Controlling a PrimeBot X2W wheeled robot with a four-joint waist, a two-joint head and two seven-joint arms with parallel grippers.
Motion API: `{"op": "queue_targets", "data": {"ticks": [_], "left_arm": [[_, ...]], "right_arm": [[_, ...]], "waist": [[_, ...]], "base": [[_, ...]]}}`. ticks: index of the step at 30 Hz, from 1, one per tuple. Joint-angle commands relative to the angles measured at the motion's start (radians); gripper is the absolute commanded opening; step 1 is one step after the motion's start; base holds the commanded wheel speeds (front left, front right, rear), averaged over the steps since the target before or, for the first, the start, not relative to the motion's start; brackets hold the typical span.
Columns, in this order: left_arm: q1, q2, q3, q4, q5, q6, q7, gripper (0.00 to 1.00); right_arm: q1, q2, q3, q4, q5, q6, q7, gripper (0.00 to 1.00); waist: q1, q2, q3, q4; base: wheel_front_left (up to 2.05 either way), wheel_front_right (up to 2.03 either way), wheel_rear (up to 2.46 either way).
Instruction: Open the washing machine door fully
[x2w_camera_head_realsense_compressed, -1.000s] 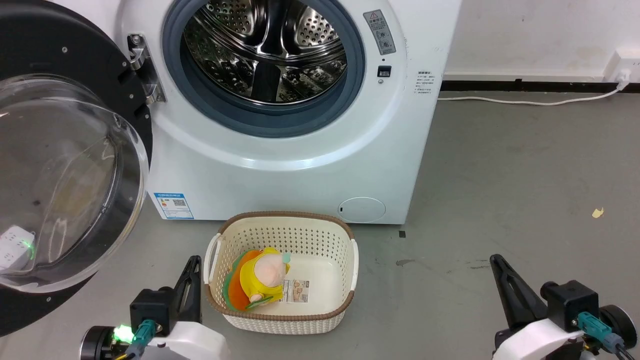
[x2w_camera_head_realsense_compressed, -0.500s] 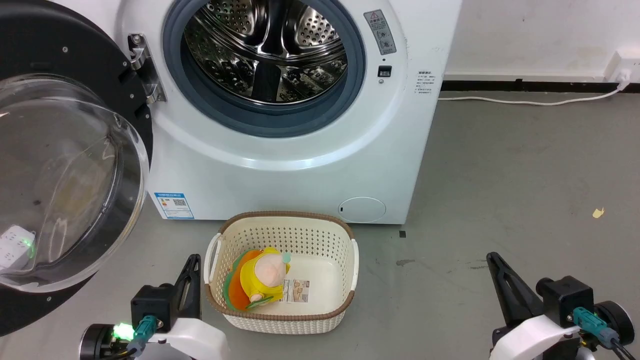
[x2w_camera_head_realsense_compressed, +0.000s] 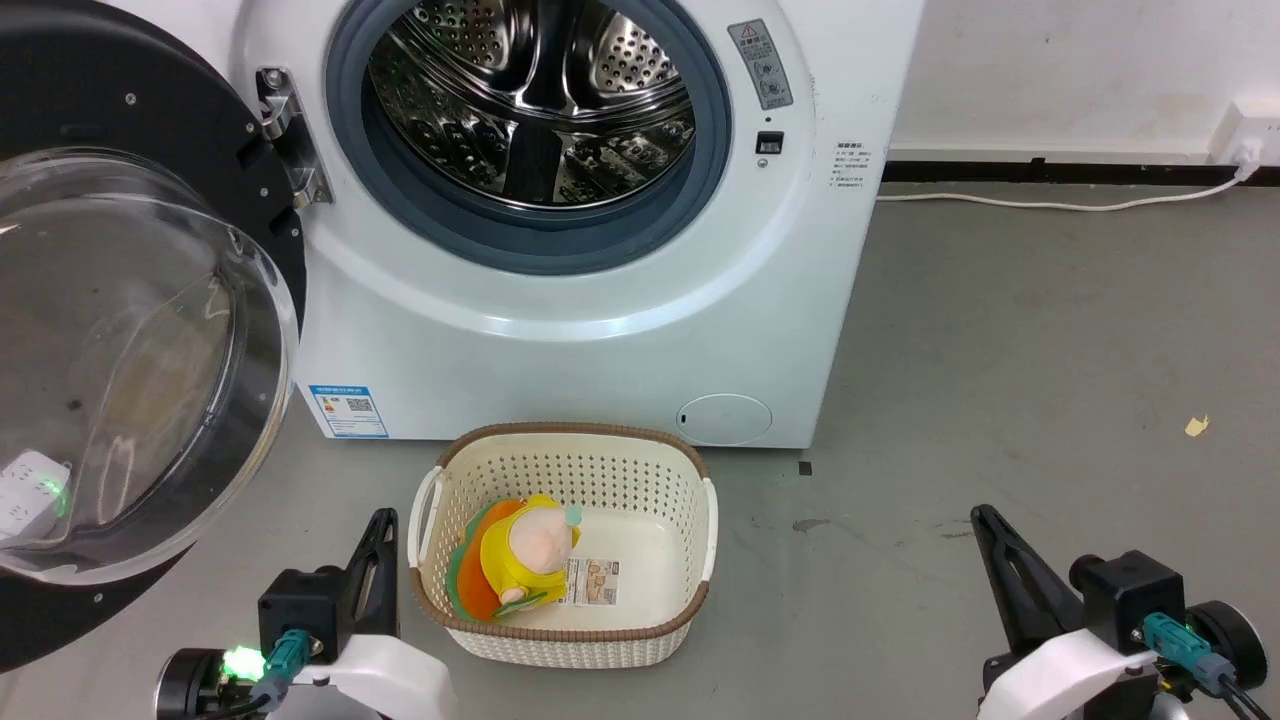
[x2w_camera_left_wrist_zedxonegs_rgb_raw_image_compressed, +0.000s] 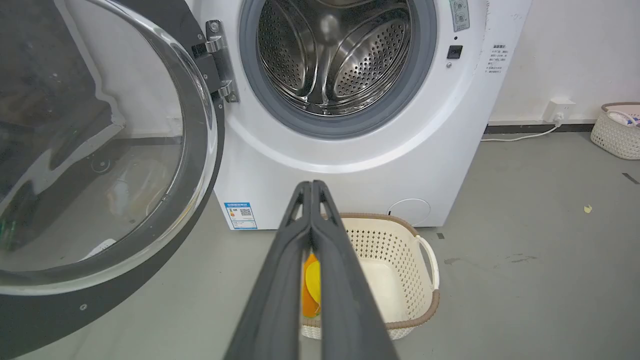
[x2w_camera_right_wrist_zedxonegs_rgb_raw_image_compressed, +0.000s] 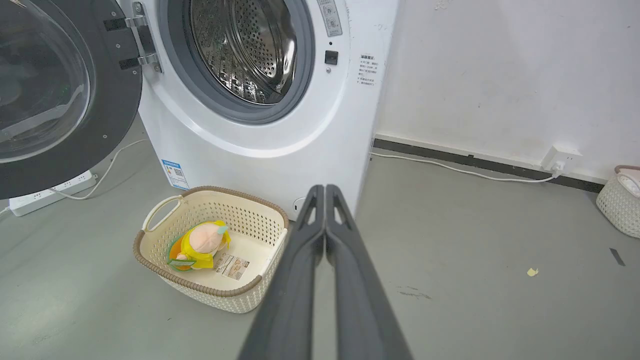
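I note the left gripper (x2w_camera_head_realsense_compressed: 384, 520) and right gripper (x2w_camera_head_realsense_compressed: 984, 514), both closed and empty, have stayed essentially in place. The washing machine door (x2w_camera_head_realsense_compressed: 60, 90) stands open ahead-left of the left gripper; the blue energy sticker (x2w_camera_head_realsense_compressed: 347, 411) is illegible.

The right end effector (x2w_camera_right_wrist_zedxonegs_rgb_raw_image_compressed: 325, 190), fingers pressed together, points toward the washing machine (x2w_camera_right_wrist_zedxonegs_rgb_raw_image_compressed: 260, 160), whose door (x2w_camera_right_wrist_zedxonegs_rgb_raw_image_compressed: 116, 100) stands wide open.

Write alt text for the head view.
The washing machine door stands wide open left of the washing machine, baring its steel drum. A basket holding a yellow plush toy sits before it; the left gripper and right gripper, both shut, flank it.
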Motion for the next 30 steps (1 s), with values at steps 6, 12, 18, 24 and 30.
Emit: {"op": "queue_targets", "data": {"ticks": [6,12,18,24,30], "left_arm": [[-0.015,0.0,0.002,-0.004,0.009,-0.004,0.0,0.0],[-0.015,0.0,0.002,-0.004,0.009,-0.004,0.0,0.0],[-0.015,0.0,0.002,-0.004,0.009,-0.004,0.0,0.0],[-0.015,0.0,0.002,-0.004,0.009,-0.004,0.0,0.0],[-0.015,0.0,0.002,-0.004,0.009,-0.004,0.0,0.0]], "right_arm": [[-0.014,0.005,0.0,-0.004,-0.008,0.001,0.001,0.0],[-0.014,0.005,0.0,-0.004,-0.008,0.001,0.001,0.0],[-0.014,0.005,0.0,-0.004,-0.008,0.001,0.001,0.0],[-0.014,0.005,0.0,-0.004,-0.008,0.001,0.001,0.0],[-0.014,0.005,0.0,-0.004,-0.008,0.001,0.001,0.0]], "waist": [[0.0,0.0,0.0,0.0],[0.0,0.0,0.0,0.0],[0.0,0.0,0.0,0.0],[0.0,0.0,0.0,0.0],[0.0,0.0,0.0,0.0]], "base": [[0.0,0.0,0.0],[0.0,0.0,0.0],[0.0,0.0,0.0],[0.0,0.0,0.0],[0.0,0.0,0.0]]}}
